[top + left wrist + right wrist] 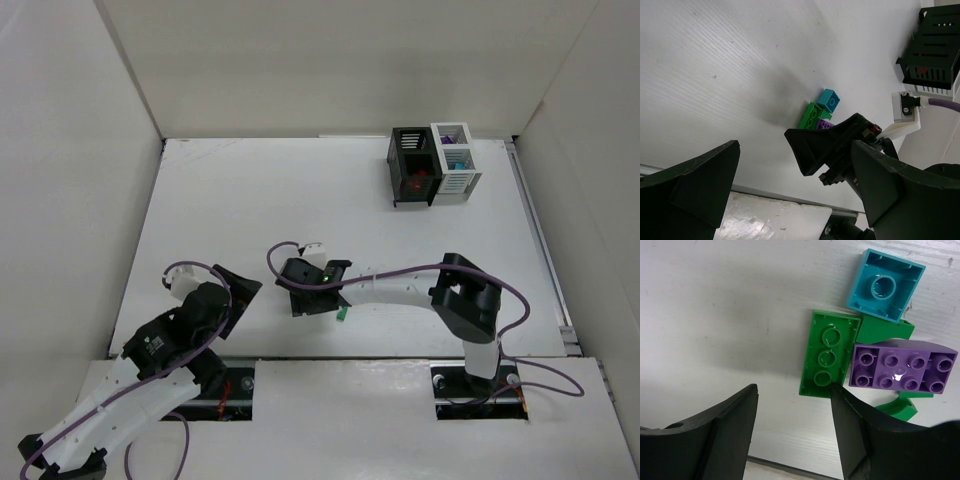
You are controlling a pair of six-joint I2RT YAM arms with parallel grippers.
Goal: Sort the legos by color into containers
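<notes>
Green brick (pixel 829 354) sits under right gripper (pixel 792 407), jaws wide apart, empty. Centre on it before closing; purple brick (pixel 900 370) lies against it. Left gripper (pixel 238 290) likewise spread, empty.

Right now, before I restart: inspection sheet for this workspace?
Surface: white table, bare apart from the items below.
Job's things: teal brick, green brick and purple brick bunched together; more green shows under the purple one. Black bin and white bin joined at the far right; something red in the black, teal in the white.
Clutter: nothing seen.
Hands: right hand open, low over the bricks, holding nothing. Left hand open, empty, apart from them.
Cables: purple cables loop off both arms.
Surroundings: white walls on three sides.
</notes>
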